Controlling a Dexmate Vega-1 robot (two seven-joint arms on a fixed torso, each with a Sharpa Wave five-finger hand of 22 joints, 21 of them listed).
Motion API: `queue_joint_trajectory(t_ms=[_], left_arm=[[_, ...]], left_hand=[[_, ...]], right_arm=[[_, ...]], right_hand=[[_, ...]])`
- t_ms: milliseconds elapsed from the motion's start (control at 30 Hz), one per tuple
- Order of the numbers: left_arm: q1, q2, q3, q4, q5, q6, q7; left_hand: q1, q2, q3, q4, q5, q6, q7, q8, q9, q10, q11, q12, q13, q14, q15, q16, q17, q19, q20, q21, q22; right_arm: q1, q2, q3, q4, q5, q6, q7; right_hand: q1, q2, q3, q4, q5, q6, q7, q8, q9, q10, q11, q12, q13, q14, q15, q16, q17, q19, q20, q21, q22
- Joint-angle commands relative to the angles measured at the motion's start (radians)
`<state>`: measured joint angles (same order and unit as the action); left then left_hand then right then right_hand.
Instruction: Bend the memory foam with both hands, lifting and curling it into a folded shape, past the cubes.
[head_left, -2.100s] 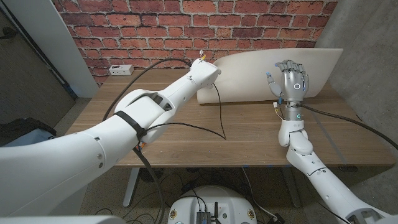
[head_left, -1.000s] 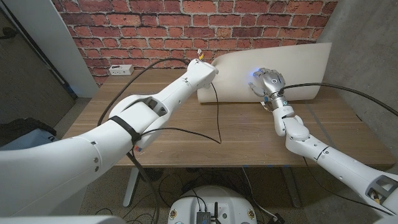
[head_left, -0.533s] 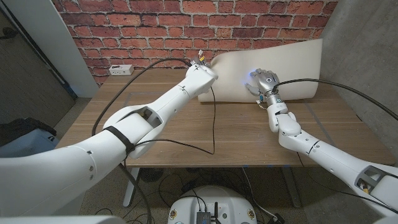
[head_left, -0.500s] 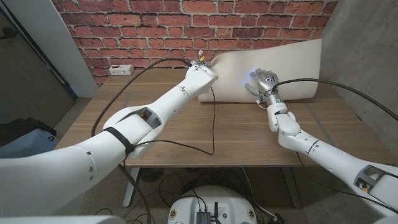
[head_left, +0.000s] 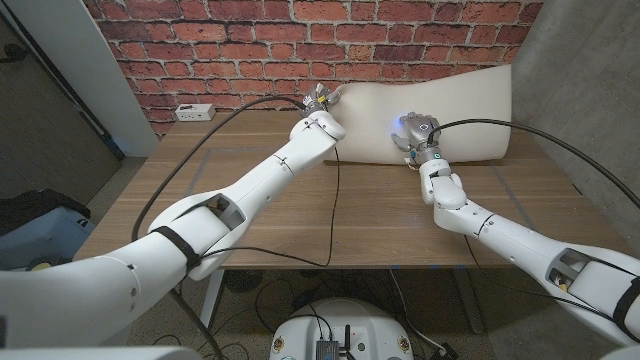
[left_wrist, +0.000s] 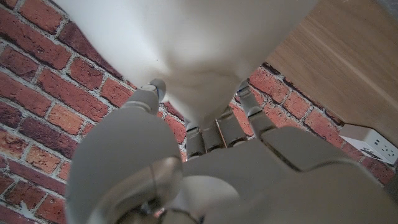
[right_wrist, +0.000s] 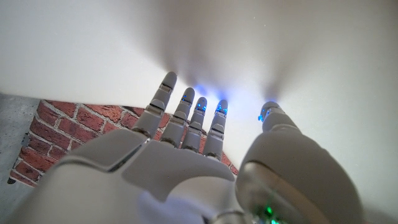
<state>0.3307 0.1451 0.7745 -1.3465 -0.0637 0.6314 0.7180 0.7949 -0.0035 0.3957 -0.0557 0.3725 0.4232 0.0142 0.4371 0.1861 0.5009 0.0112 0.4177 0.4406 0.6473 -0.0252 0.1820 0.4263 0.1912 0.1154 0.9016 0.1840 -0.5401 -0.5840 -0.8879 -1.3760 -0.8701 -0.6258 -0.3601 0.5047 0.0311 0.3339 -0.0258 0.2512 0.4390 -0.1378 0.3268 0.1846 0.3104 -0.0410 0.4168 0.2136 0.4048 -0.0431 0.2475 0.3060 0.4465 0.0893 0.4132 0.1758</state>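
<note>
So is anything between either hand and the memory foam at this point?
Nothing visible. The left hand grips the left end of the memory foam, and the right hand presses its fingertips against the foam's face. No cubes are visible on the wooden table.

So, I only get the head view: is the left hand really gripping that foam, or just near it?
Observer: Gripping. In the left wrist view the left hand has the edge of the memory foam pinched between thumb and fingers.
Operator: And the right one?
Observer: The right wrist view shows the right hand spread, with its fingertips pressed against the foam's face, not wrapped around it.
</note>
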Motion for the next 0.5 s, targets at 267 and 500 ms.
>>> queue_joint_trajectory(t_ms=[267, 500], left_arm=[[0.056, 0.11, 0.092, -0.055, 0.269, -0.262, 0.026], [0.049, 0.139, 0.137, -0.01, 0.436, -0.38, 0.083]], left_hand=[[-0.07, -0.002, -0.017, 0.003, -0.078, -0.034, -0.006, -0.073, 0.002, -0.124, 0.051, -0.093, -0.048, -0.176, 0.047, 0.001, -0.054, -0.081, 0.039, -0.055, -0.004], [-0.093, 0.009, -0.011, -0.006, -0.111, -0.057, -0.084, -0.121, -0.001, -0.167, 0.03, -0.139, -0.083, -0.242, 0.025, 0.002, -0.099, -0.091, 0.019, -0.085, -0.007]], right_arm=[[0.13, 0.088, -0.116, 0.175, 0.036, -0.101, 0.073], [0.162, 0.103, -0.149, 0.211, 0.06, -0.115, 0.091]], right_hand=[[-0.019, 0.0, -0.011, 0.008, -0.003, -0.013, 0.006, -0.014, 0.004, -0.015, 0.006, -0.021, -0.002, -0.015, -0.068, -0.005, -0.004, 0.005, 0.006, -0.006, 0.002], [-0.029, -0.001, -0.017, 0.011, -0.005, -0.024, 0.011, -0.024, 0.005, -0.027, 0.014, -0.033, -0.004, -0.027, -0.062, -0.01, -0.006, 0.004, 0.006, -0.01, 0.003]])
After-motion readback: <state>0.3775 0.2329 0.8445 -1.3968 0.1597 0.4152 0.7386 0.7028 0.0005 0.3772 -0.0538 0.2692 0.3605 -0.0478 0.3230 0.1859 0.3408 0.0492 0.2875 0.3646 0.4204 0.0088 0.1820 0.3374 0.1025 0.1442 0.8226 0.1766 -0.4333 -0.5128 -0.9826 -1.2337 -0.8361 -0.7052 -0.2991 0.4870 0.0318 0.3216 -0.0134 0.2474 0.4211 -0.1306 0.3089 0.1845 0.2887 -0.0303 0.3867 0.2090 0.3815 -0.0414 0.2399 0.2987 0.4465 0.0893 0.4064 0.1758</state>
